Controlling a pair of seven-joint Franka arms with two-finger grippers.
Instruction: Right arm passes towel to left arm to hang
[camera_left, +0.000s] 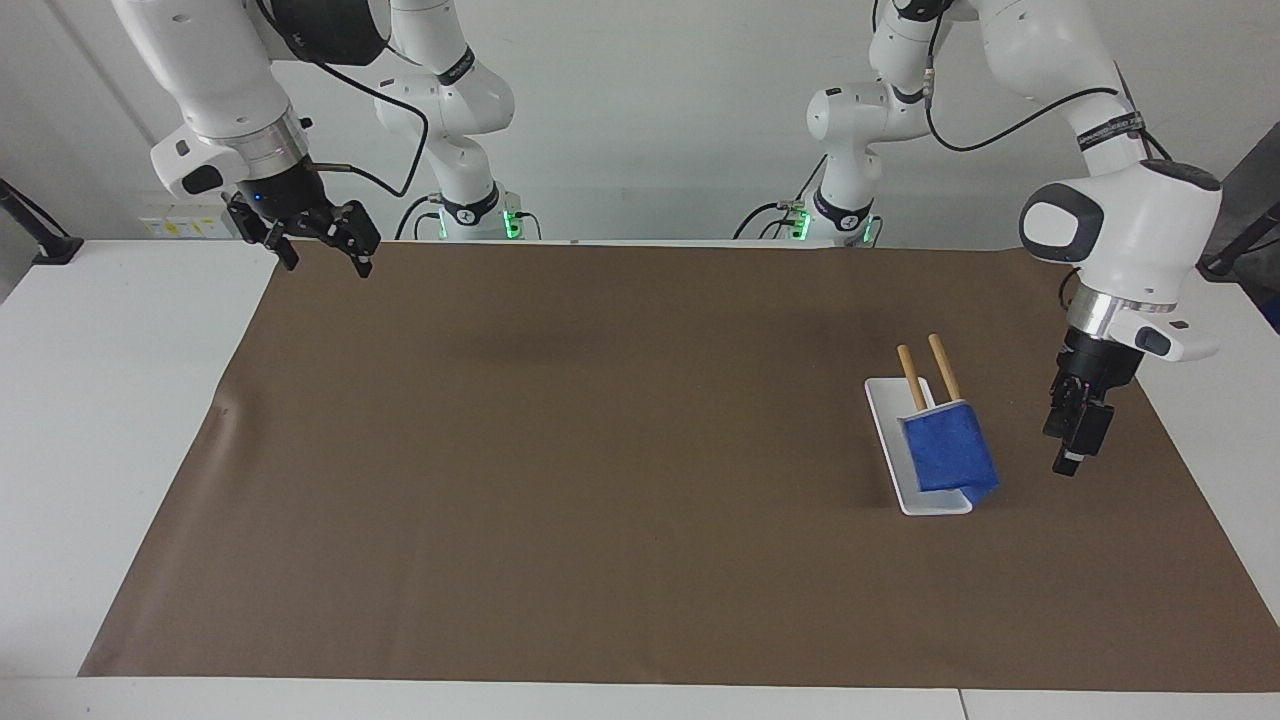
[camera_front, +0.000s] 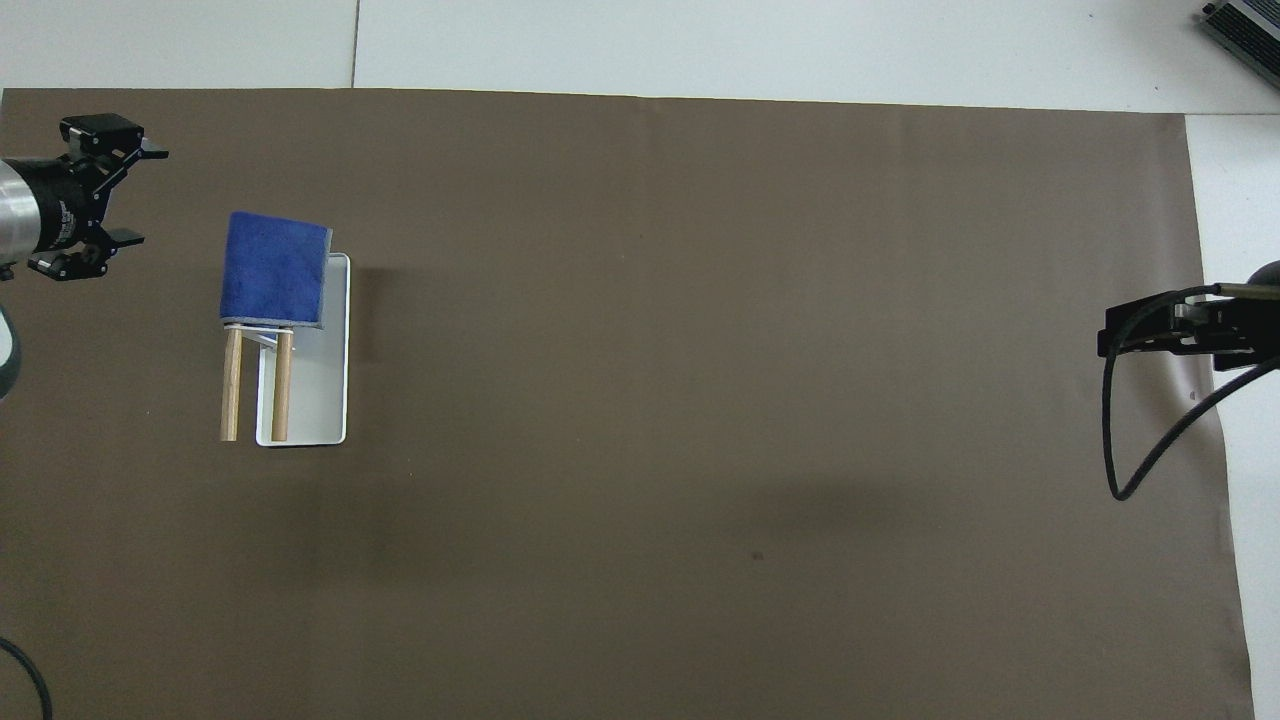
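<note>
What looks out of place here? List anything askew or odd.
Nothing stands out. The towel hangs draped over the two wooden rods of the white tray; left hand hovers open beside it, right hand waits open.

Two glossy white jointed arms, the right arm (camera_left: 215, 75) and left arm (camera_left: 1110, 215), wear silver wrist rings, dark grey joint caps, looping black cables, black two-finger grippers, green-lit bases and one blue wrist light.
</note>
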